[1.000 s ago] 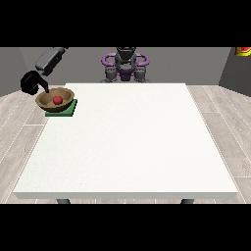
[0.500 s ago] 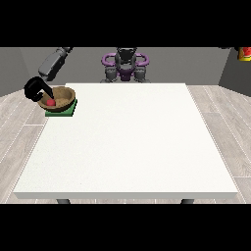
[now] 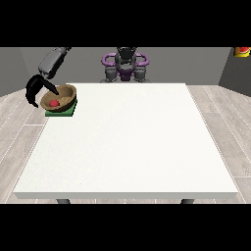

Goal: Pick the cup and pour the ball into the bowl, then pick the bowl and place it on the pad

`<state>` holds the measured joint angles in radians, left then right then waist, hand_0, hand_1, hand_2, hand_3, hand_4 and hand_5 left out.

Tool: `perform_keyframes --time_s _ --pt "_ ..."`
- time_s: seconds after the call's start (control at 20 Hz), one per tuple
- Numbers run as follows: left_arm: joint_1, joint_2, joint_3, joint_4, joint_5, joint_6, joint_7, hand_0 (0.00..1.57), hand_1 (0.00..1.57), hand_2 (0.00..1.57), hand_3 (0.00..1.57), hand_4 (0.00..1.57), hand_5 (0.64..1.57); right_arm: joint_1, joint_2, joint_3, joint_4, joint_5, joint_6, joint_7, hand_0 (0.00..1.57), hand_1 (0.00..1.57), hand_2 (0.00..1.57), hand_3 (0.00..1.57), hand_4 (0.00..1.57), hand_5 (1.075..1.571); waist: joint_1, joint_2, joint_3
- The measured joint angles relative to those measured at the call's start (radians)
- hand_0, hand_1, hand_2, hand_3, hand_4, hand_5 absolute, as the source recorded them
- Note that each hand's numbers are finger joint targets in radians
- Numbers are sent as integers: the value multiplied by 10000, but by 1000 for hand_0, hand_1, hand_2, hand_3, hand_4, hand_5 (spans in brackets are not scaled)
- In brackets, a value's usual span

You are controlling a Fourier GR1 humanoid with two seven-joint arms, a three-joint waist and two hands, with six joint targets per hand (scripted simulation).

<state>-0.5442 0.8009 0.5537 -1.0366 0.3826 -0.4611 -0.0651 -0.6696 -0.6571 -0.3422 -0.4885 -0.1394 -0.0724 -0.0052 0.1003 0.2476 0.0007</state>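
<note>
Currently, the bowl (image 3: 61,97) holding the ball (image 3: 53,103) sits on the pad (image 3: 62,111); the hand (image 3: 37,89) at the view's left is beside its rim, fingers spread apart, grasping nothing.

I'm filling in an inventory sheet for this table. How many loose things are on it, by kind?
Bowl: 1
Ball, red, inside the bowl: 1
Pad, green, under the bowl: 1
Total: 3. No cup is on the table.

The brown bowl (image 3: 60,97) sits on the green pad (image 3: 61,111) near the table's far corner at the view's left. A red ball (image 3: 53,103) lies inside it. The bowl looks slightly tilted.
</note>
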Motion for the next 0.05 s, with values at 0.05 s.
perform_keyframes --time_s 0.05 --pt "69 -87 -92 79 -63 17 32 0 0 0 0 1190 1569 -111 -74 103 -72 68 30 306 0 0 0 0 200 1375 -51 -246 -3"
